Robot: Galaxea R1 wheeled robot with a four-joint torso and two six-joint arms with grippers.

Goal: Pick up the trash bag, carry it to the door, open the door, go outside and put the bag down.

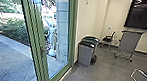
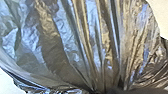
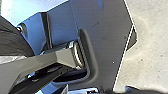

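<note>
Rm flr (image 1: 107, 71) partly cut off; trash bag (image 2: 82, 45) cropped; L/R end effector opening & grip: can't tell.

A broad, dark plate (image 3: 110, 50) with a pale edge and a rounded recess sits beside a grey-beige jointed bar (image 3: 42, 61) tipped with a silvery round fitting (image 3: 78, 56).

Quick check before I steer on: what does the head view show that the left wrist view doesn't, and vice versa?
Head view: the green-framed glass door with its handle, paving outside, two bins, front one grey, and a wall screen.

Left wrist view: the trash bag close up, its shiny plastic drawn into gathered folds.

Shared: nothing I can match; pale patches beside the bag could be floor or wall.
</note>
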